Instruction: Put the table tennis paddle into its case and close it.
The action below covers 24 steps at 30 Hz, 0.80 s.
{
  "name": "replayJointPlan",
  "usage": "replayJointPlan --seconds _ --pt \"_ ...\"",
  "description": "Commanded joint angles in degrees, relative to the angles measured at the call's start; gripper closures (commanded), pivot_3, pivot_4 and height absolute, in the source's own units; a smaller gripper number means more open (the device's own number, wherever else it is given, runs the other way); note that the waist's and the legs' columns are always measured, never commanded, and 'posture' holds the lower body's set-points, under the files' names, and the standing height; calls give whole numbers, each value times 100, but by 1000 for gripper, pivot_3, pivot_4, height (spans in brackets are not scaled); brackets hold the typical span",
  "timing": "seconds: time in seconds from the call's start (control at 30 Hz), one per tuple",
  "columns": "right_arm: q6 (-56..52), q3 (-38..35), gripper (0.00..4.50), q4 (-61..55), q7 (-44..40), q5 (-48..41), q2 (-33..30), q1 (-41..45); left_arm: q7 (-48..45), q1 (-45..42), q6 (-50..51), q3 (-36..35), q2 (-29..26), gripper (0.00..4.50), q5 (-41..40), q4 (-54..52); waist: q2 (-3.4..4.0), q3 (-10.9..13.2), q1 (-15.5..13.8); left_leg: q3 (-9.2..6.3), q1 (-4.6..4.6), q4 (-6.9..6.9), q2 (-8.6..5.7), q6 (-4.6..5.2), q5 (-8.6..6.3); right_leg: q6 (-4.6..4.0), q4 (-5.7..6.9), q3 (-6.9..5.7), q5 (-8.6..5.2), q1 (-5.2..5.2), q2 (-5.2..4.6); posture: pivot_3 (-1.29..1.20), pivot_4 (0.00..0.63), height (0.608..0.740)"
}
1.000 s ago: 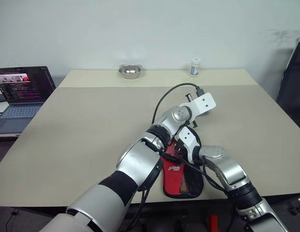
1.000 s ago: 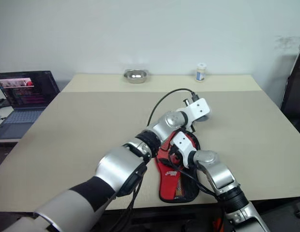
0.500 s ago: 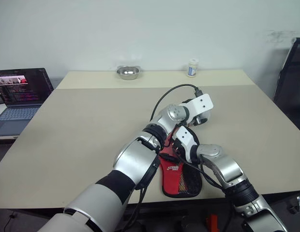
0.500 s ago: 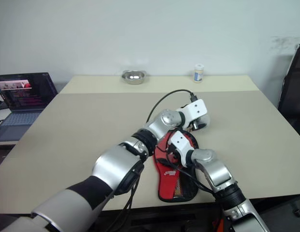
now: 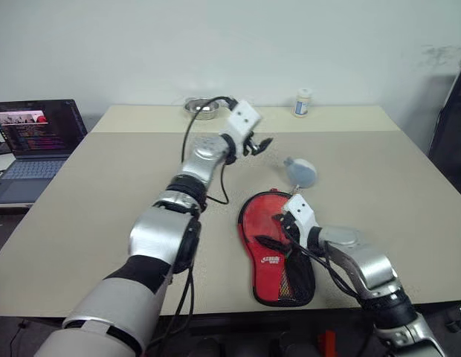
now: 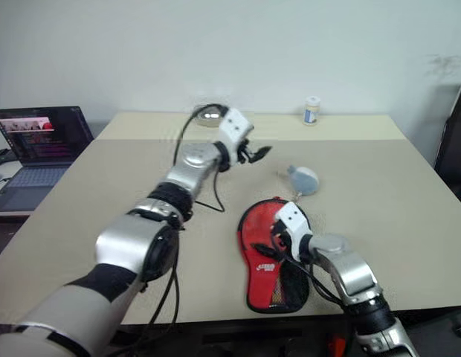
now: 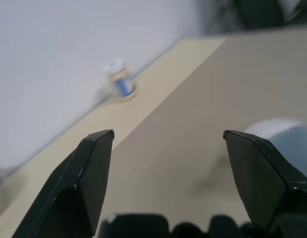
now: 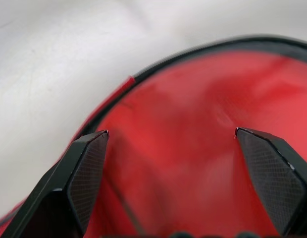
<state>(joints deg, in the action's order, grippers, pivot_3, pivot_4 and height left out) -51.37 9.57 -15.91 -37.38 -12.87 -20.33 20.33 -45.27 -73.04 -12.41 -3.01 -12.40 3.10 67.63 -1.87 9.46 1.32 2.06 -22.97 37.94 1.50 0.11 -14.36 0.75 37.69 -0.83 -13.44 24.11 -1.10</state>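
Right wrist view shows the right gripper (image 8: 171, 148), jaws spread wide and empty, directly above the case (image 5: 275, 249), a paddle-shaped zip pouch with black trim, a red logo panel and a black mesh pocket. It lies flat near the table's (image 5: 104, 201) front edge, right of middle. The red filling its round part is the case's own creased cover. A careless push could slide the case over that edge. The left gripper (image 5: 259, 146), also spread and empty, hangs above the table's far half.
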Motion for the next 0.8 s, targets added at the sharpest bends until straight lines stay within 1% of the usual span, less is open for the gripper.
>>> replayJointPlan --seconds 0.03,0.1,0.2,0.27,0.3,0.4,0.5,0.57,0.67,0.77,0.8 --pt "-881 -723 0 -1302 -74 -759 -253 -79 -1653 1119 583 -58 -211 655 -938 -1753 12 8 18 3 0 -1 0 -1 -1 -1 0 2 0 1 0 0 150 740" --pt "-1269 -1060 0 -1774 -139 -1140 -463 -109 -1988 1879 1166 92 -364 655 -1239 -2973 10 28 46 6 0 0 6 -5 -3 -25 5 10 12 5 -5 0 150 740" --pt "-1751 -1724 0 -2208 -243 -1707 -798 -33 -2094 2841 2100 343 -461 655 -1565 -4601 -12 54 34 -8 -1 1 20 -5 -4 -18 9 5 3 7 -6 0 150 740" --pt "-1868 -2080 0 -2200 -279 -1907 -1095 80 -2071 3234 2389 597 -430 655 -1580 -5198 -12 55 4 -13 1 2 20 -5 -3 -10 15 1 -5 6 -5 0 150 740" --pt "-1854 -2192 0 -2106 -273 -1933 -1243 155 -1968 3331 2419 708 -383 655 -1507 -5284 -12 55 -25 -15 2 3 18 -5 -3 -10 16 0 -5 3 -6 0 150 740" --pt "-1578 -2347 0 -1528 -289 -1861 -1647 430 -1708 3386 2051 1122 -245 655 -1106 -5033 -12 54 -83 -7 12 13 7 -3 -2 -7 10 4 -5 -9 -5 0 150 740" --pt "-859 -2091 0 -618 -321 -1483 -1925 826 -1551 3229 1695 1359 -19 655 -913 -4349 -13 53 -97 -1 14 16 0 0 -1 -5 5 9 -4 -13 2 0 150 740" --pt "-294 -1835 0 143 -206 -1144 -1897 1227 -1412 3087 1463 1391 112 655 -805 -3750 -13 54 -82 9 9 13 0 1 -1 -5 5 18 -3 -4 6 0 150 740" --pt "589 -1390 0 1575 -121 -616 -1690 1961 -1165 2886 1084 1396 307 655 -664 -2888 -13 54 -65 7 2 4 6 2 -1 -6 6 19 -3 8 16 0 150 740" --pt "1243 -1103 0 2575 -194 -286 -1533 2414 -1086 2789 832 1384 435 655 -621 -2497 -13 54 -78 2 0 -2 10 3 -2 -8 4 16 -4 10 25 0 150 740" --pt "1541 -1001 0 3158 -189 -147 -1381 2681 -1082 2809 779 1410 482 655 -607 -2486 -12 54 -89 2 0 -2 12 4 -2 -10 5 16 -4 10 25 0 150 740"
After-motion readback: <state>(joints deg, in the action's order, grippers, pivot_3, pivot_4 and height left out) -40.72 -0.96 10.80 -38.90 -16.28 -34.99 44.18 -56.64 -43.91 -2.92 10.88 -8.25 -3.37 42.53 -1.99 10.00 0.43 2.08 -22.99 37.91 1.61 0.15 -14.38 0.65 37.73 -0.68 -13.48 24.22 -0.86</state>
